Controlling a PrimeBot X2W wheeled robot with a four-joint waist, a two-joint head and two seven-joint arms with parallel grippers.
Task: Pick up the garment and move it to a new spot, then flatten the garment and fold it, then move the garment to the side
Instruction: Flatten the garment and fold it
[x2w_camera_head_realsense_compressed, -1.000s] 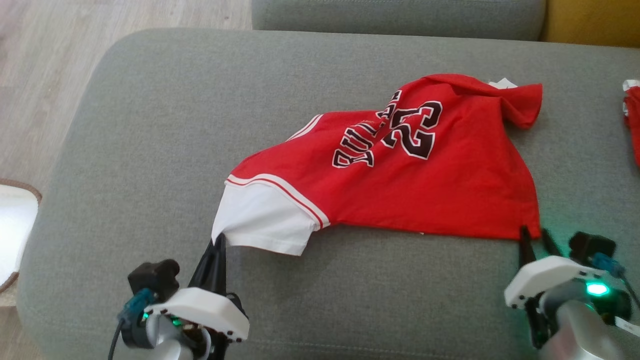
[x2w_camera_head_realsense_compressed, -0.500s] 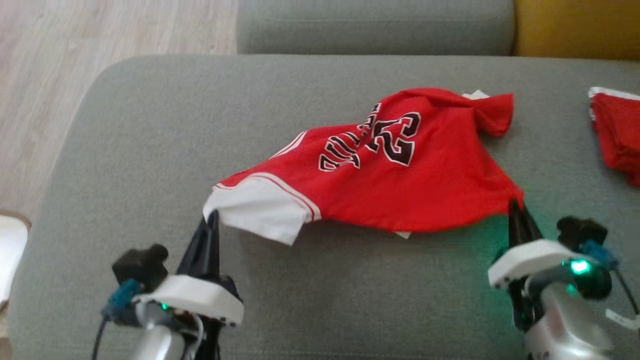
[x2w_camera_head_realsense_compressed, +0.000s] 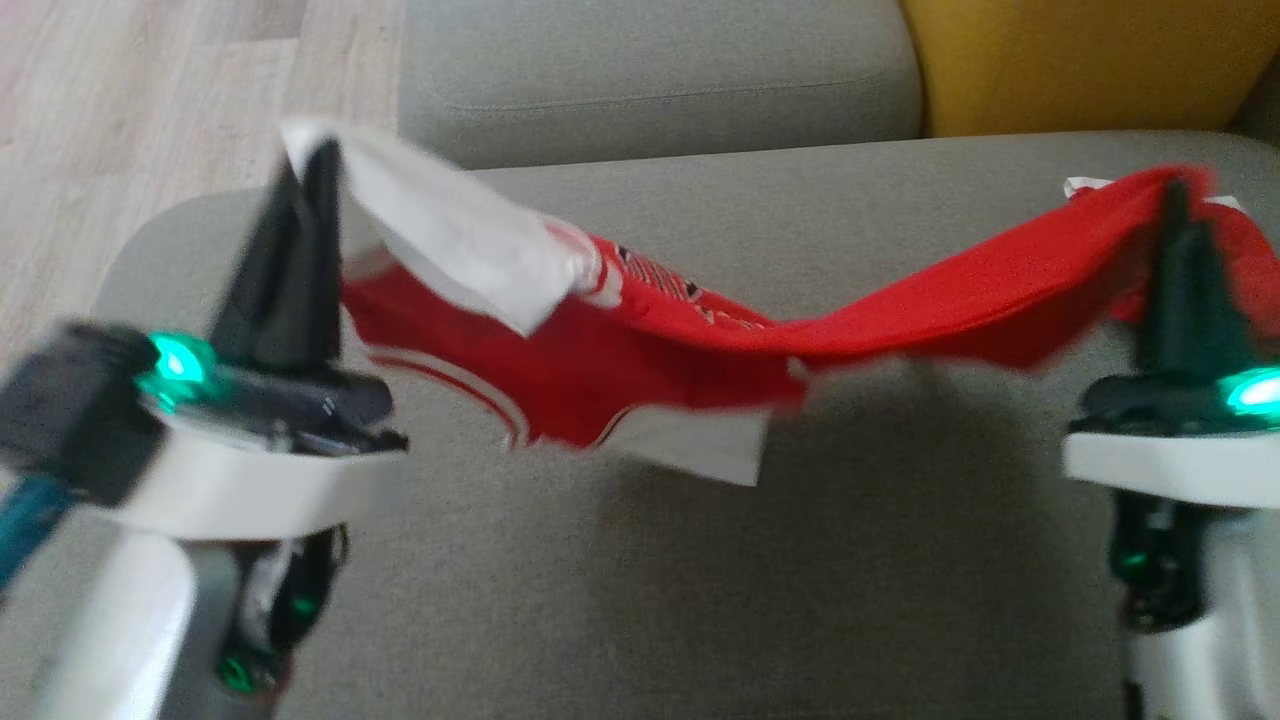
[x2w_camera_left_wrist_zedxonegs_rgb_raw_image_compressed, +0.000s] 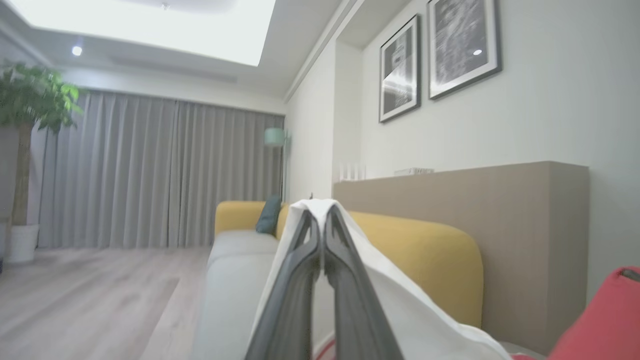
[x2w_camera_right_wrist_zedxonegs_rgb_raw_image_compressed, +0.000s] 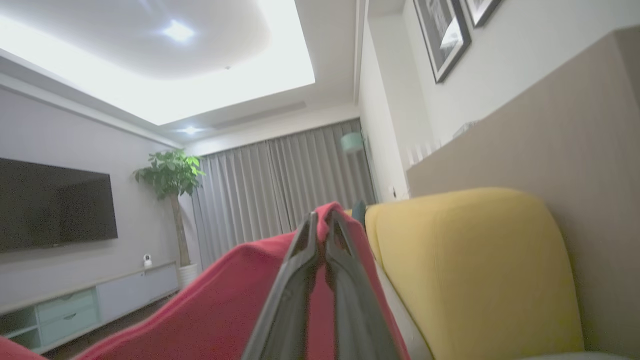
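Garment (x2w_camera_head_realsense_compressed: 930, 315): red jersey with white sleeve and white-striped trim, held up above the grey seat cushion (x2w_camera_head_realsense_compressed: 700, 600), strung between the left gripper (x2w_camera_head_realsense_compressed: 305, 165) and the right gripper (x2w_camera_head_realsense_compressed: 1175, 200), sagging in the middle. Lowest folds, a white flap among them, hang over the cushion's centre. Whether they touch the cushion cannot be told through the blur, though a shadow lies on the cushion beneath.

Left gripper: above the cushion's left end, pointing up, pressed together on the white sleeve edge. Left wrist view agrees: two dark fingers (x2w_camera_left_wrist_zedxonegs_rgb_raw_image_compressed: 295, 290) meet at the tips with white cloth draped over and round them.

Right gripper: above the cushion's right end, closed, clamped on the red end of the garment. Right wrist view: tips together with red cloth wrapped over them and falling away to that view's left.

Lettering mostly hidden in the fold, a sliver of black-and-white print showing near the sleeve.

Beyond the cushion's far edge: grey back cushion (x2w_camera_head_realsense_compressed: 650, 70) at the middle, yellow cushion (x2w_camera_head_realsense_compressed: 1080, 60) toward the right. Wooden floor (x2w_camera_head_realsense_compressed: 150, 90) off the cushion's far-left corner.

Green lights glow on both wrists. Head view motion-blurred; fine edges soft
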